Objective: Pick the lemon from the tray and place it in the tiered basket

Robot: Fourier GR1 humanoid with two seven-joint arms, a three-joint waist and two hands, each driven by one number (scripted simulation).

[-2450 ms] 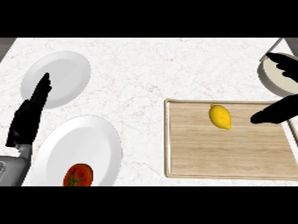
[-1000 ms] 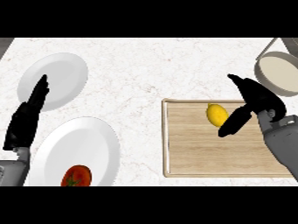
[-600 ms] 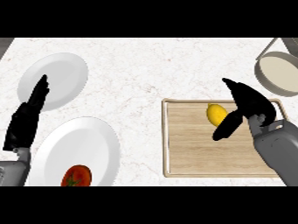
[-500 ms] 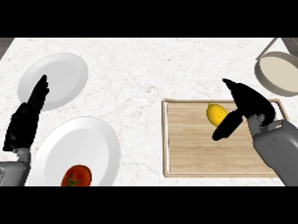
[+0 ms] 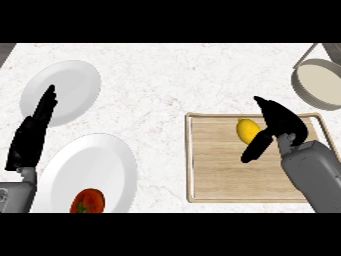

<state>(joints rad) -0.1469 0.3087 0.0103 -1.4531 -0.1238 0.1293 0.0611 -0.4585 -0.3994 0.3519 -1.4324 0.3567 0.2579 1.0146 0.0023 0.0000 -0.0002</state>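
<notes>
- The right hand (image 5: 280,124) sits over the wooden tray (image 5: 217,180) at right of centre; its fingers (image 5: 270,107) arch above the lemon (image 5: 246,129) and its thumb reaches down-left just beside the fruit, spread on either side rather than pinching it.
- The lemon lies in the tray's upper half, partly covered on its right by the hand.
- The grey right forearm crosses the tray's lower right corner.
- The tiered basket (image 5: 322,82) shows as a round grey bowl in the upper right corner, apart from the tray.
- The left hand (image 5: 31,137) rests at the left edge, fingers straight and together, overlapping the small plate (image 5: 73,85) in the upper left.
- A larger plate (image 5: 92,165) at lower left carries a tomato (image 5: 87,201).
- The pale speckled worktop (image 5: 173,75) carries everything.
</notes>
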